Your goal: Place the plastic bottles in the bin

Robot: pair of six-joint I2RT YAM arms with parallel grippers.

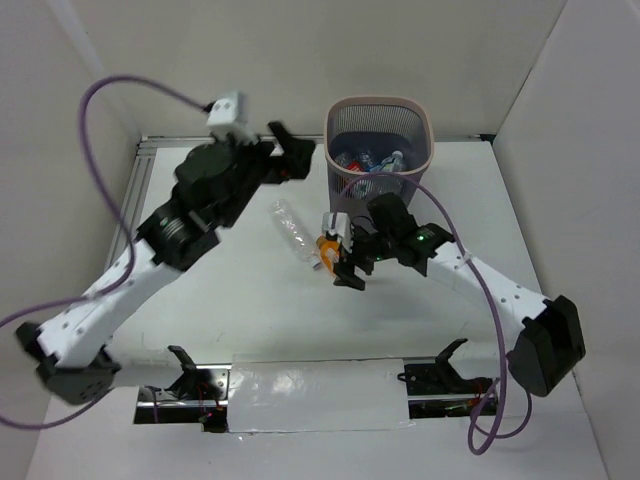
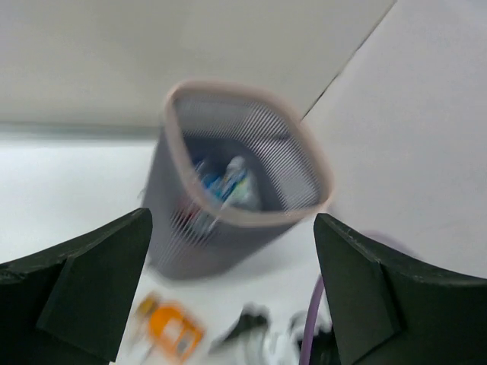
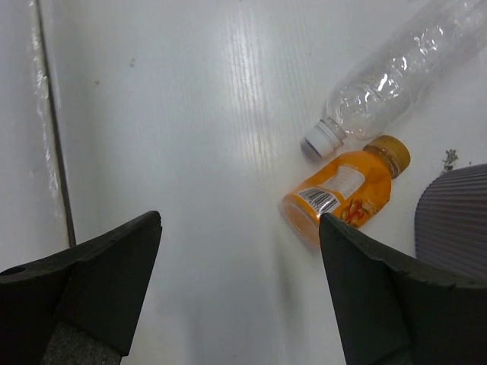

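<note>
Right wrist view: the orange bottle lies on the white table. Its white label shows a barcode, the other print too small to read. Beside it lies a crinkled, unlabelled clear bottle, white-capped and cut off by the frame. Blue-labelled bottles sit inside the mesh bin, blurred in the left wrist view. The right gripper and left gripper gape wide, empty.
</note>
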